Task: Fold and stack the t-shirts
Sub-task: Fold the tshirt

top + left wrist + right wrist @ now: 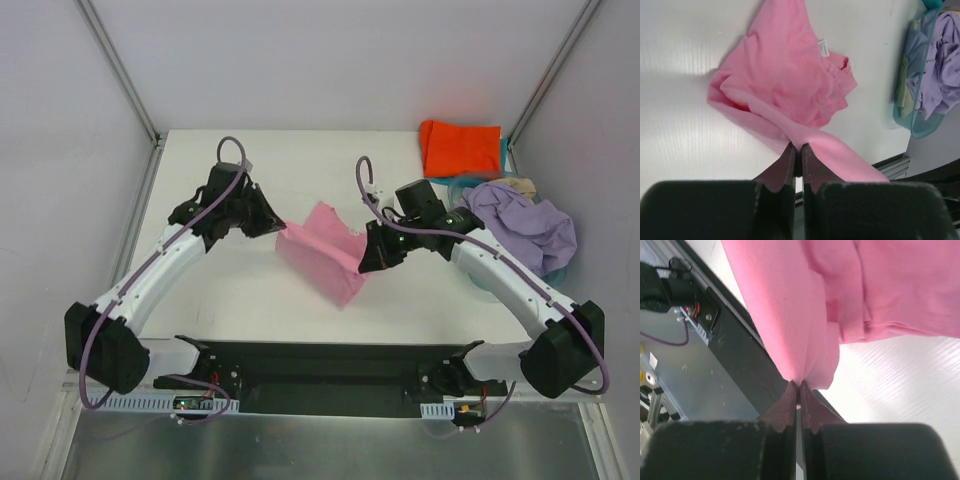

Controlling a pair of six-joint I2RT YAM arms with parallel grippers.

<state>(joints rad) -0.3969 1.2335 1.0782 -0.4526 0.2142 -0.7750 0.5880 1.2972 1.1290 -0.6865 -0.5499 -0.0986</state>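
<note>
The pink t-shirt [322,250] is held stretched between my two grippers over the middle of the table. My left gripper [278,224] is shut on its left edge; in the left wrist view the cloth [790,85] runs out from the pinched fingertips [798,146]. My right gripper [368,258] is shut on its right edge; in the right wrist view the pink cloth [840,290] hangs from the closed tips [798,385]. An orange-red t-shirt [459,147] lies folded at the back right, on a teal one [502,148]. The lavender t-shirt [528,225] and beige one [516,185] are heaped in the basket.
The light blue basket [478,283] stands at the right edge of the table, close behind my right arm; it also shows in the left wrist view [920,131]. The black base rail [320,370] runs along the near edge. Grey walls close in both sides.
</note>
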